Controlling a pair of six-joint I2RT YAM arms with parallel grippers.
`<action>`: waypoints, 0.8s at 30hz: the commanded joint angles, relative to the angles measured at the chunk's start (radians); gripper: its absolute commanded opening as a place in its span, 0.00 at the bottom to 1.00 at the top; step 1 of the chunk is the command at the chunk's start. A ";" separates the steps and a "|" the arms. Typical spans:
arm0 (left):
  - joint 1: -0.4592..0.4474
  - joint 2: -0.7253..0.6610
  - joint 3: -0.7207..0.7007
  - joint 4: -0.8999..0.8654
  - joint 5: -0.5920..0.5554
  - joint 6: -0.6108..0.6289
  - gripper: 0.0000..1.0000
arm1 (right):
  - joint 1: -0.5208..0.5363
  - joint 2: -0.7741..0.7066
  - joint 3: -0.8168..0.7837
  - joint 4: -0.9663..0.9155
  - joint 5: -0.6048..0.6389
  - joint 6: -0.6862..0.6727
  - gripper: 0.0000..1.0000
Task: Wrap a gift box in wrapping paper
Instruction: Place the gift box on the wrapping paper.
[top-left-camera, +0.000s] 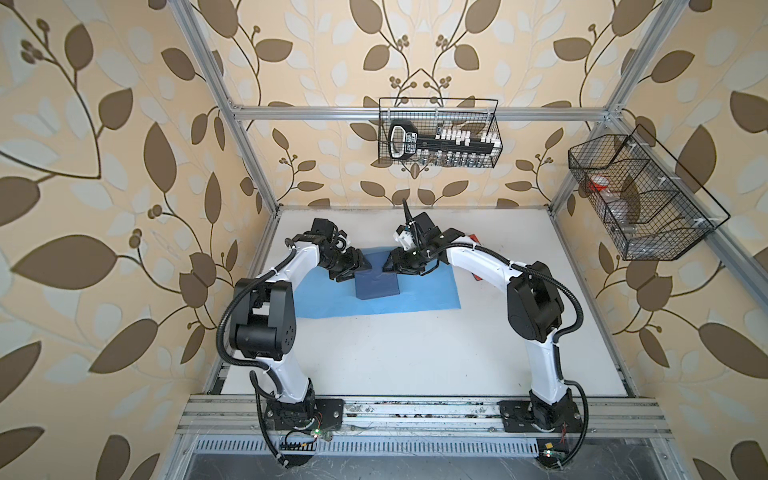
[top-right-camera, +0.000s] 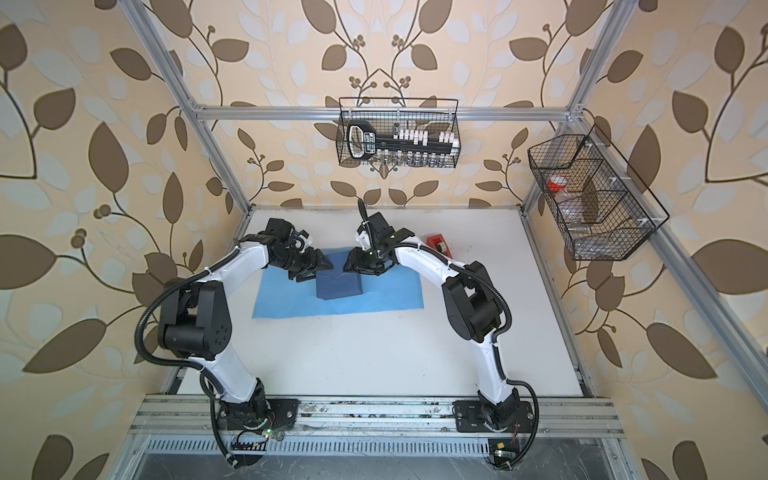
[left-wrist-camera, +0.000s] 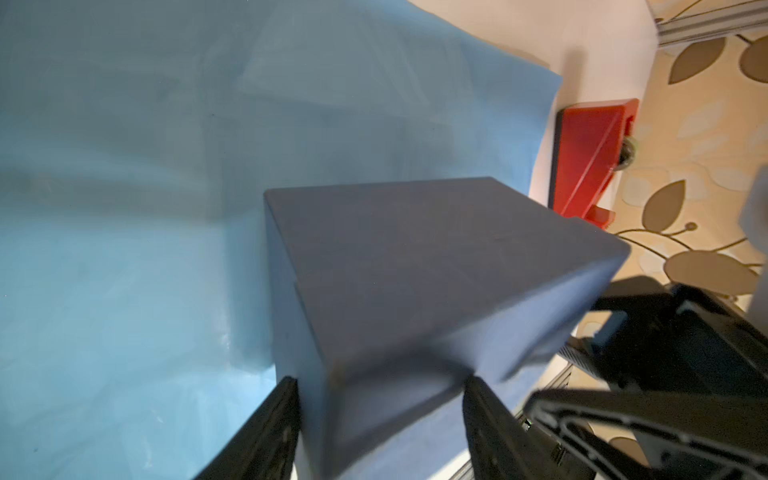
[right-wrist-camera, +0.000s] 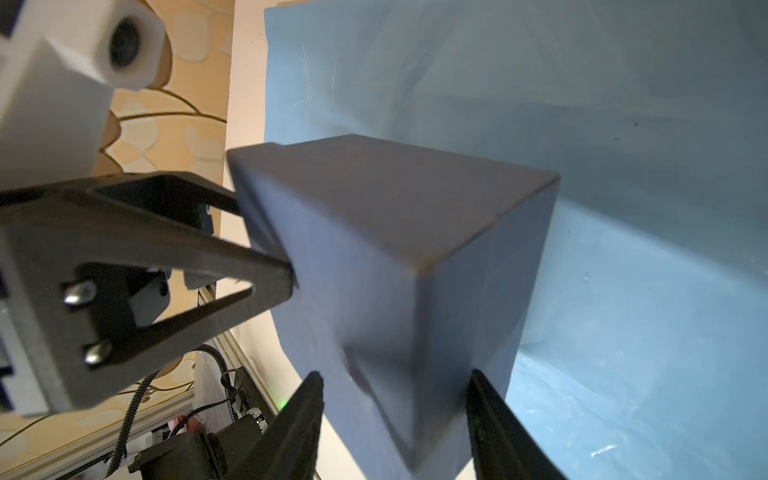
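The navy gift box (top-left-camera: 377, 286) (top-right-camera: 338, 286) rests on the light sky-blue wrapping paper (top-left-camera: 415, 297) (top-right-camera: 382, 295), close to the sheet's far edge. The sheet lies spread on the white table. My left gripper (top-left-camera: 365, 266) (left-wrist-camera: 382, 386) reaches down at the box's far left corner. In the left wrist view its fingers stand on either side of that corner of the box (left-wrist-camera: 415, 257), touching it. My right gripper (top-left-camera: 388, 266) (right-wrist-camera: 395, 382) holds the far right corner of the box (right-wrist-camera: 395, 199) the same way. The left arm's fingers (right-wrist-camera: 249, 266) touch the box's other end.
A red tape dispenser (top-right-camera: 438, 243) (left-wrist-camera: 590, 153) sits on the table just beyond the paper's right end, partly under the right arm. A wire basket (top-left-camera: 440, 133) hangs on the back wall and another wire basket (top-left-camera: 640, 199) on the right wall. The paper (left-wrist-camera: 124, 249) (right-wrist-camera: 623, 291) stretches to both sides of the box.
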 joint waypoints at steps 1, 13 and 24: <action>-0.011 0.047 0.077 -0.054 0.057 0.030 0.64 | 0.012 0.039 0.043 0.029 -0.071 -0.023 0.55; 0.001 0.018 0.139 -0.104 -0.054 0.061 0.89 | -0.072 -0.034 -0.061 0.048 -0.029 -0.042 0.65; 0.090 -0.074 -0.014 -0.029 -0.322 0.063 0.75 | -0.125 -0.066 -0.310 0.125 -0.004 -0.086 0.32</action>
